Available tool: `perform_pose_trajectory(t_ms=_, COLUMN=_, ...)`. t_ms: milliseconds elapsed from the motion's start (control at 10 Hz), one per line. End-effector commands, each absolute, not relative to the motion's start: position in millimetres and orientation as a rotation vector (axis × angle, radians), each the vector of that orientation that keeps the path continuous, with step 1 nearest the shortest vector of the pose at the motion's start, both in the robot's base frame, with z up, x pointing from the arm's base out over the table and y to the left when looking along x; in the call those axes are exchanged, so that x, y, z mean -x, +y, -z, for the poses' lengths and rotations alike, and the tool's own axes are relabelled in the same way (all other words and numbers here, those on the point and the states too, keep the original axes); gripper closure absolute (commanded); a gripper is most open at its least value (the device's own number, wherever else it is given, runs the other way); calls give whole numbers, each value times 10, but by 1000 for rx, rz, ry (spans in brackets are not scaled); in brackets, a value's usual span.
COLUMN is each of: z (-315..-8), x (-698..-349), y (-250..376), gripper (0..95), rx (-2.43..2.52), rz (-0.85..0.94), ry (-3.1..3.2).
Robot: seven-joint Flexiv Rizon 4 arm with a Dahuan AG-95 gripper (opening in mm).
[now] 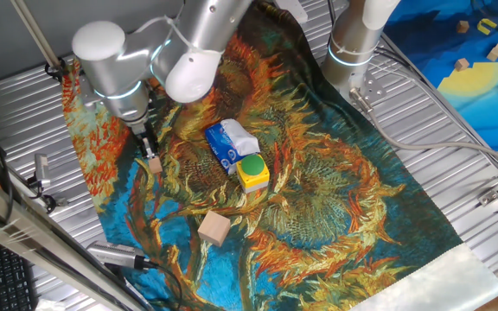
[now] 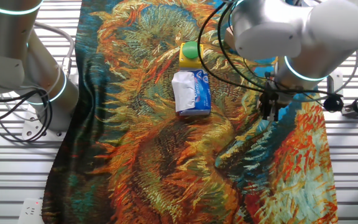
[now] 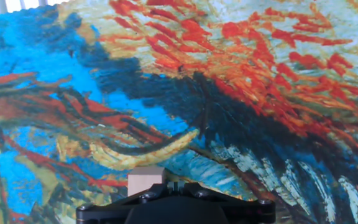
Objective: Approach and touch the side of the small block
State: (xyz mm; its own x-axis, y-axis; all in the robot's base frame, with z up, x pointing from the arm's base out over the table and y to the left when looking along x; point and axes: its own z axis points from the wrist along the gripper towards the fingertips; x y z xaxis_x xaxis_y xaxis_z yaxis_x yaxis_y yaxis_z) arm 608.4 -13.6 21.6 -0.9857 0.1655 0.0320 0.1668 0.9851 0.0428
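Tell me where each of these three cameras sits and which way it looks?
One fixed view: high at one side, looking down on the painted cloth; the arm and gripper by the small block show.
The other fixed view: high on the opposite side; the arm and gripper show.
Hand view: on the hand, facing the cloth; the gripper's dark fingers show, with the small block.
Both fixed views share the tissue pack and yellow block.
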Motion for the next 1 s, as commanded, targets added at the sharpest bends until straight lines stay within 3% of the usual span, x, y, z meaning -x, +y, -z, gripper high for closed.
perform_pose_trajectory(t_ms=100, z=-209, x=-6132, y=-59, gripper=950, rx=291, rz=68, ry=-3104)
perform_pose_trajectory(t_ms=400, z=-220, x=-6183, y=6, gripper=950, rx=310, rz=47, ry=-3090)
perform_pose_trajectory(t_ms=1000, z=-443, x=-5761, y=-193, gripper=950, rx=228, rz=33, ry=-3061)
